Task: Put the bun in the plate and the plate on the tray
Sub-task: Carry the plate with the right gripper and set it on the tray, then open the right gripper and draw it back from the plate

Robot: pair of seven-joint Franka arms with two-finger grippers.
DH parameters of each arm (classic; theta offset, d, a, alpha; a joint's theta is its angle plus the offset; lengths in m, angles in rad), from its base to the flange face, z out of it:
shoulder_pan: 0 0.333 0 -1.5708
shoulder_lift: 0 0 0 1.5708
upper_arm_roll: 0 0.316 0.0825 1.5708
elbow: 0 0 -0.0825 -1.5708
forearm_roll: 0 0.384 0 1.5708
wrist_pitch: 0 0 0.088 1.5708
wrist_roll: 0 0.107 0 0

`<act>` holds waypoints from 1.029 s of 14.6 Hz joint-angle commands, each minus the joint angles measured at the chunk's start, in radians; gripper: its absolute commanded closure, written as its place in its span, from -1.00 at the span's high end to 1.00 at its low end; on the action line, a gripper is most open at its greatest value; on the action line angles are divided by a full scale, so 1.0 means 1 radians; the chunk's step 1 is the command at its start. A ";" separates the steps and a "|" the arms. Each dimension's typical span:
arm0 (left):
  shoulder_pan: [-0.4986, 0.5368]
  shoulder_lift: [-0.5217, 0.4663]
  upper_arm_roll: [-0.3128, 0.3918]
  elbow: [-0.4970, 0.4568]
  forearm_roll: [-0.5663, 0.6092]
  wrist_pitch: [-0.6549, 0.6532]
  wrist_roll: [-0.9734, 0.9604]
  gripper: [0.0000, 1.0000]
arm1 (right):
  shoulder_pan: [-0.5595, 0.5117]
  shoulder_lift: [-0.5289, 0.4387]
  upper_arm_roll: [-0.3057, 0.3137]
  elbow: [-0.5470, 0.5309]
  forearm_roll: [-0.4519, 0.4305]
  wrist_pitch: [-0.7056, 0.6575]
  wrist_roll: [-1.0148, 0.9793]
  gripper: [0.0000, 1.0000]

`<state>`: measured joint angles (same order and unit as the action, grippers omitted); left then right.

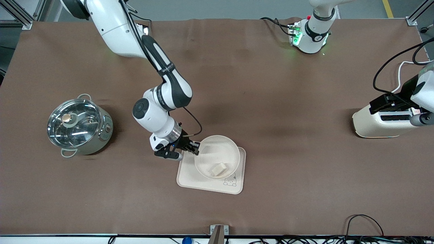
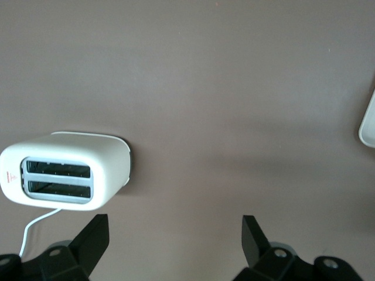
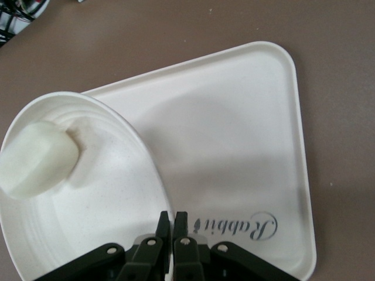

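Plate (image 1: pixel 217 156) with bun (image 1: pixel 219 168) inside, over the tray (image 1: pixel 190 181), rim pinched by the right gripper (image 1: pixel 196 149).
A pinch this thin may slip and tilt the plate; the bun could roll out. Left gripper (image 2: pixel 176 240) waits, jaws apart, near the toaster (image 2: pixel 64 170).

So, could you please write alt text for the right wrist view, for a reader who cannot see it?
The right end effector, shut, pinches the rim of a round cream plate holding a pale bun. The plate is over a cream tray printed "Rabbit", on a brown table cover.
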<state>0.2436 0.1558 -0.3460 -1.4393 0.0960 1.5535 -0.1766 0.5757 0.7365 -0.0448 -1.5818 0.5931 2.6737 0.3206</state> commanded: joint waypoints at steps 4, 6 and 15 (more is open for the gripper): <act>-0.226 -0.067 0.262 0.007 -0.036 -0.076 0.100 1.00 | -0.014 0.127 0.014 0.123 -0.023 -0.005 0.006 -0.89; -0.335 -0.079 0.396 0.000 -0.068 -0.079 0.105 1.00 | -0.030 0.127 0.014 0.124 -0.026 -0.009 0.000 0.75; -0.346 -0.078 0.348 0.003 -0.096 -0.086 0.039 1.00 | -0.247 0.081 -0.076 0.379 -0.374 -0.480 -0.241 1.00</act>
<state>-0.1082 0.0805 0.0069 -1.4373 0.0174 1.4782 -0.1262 0.3838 0.8263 -0.1367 -1.2413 0.2530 2.2665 0.1063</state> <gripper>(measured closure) 0.000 0.075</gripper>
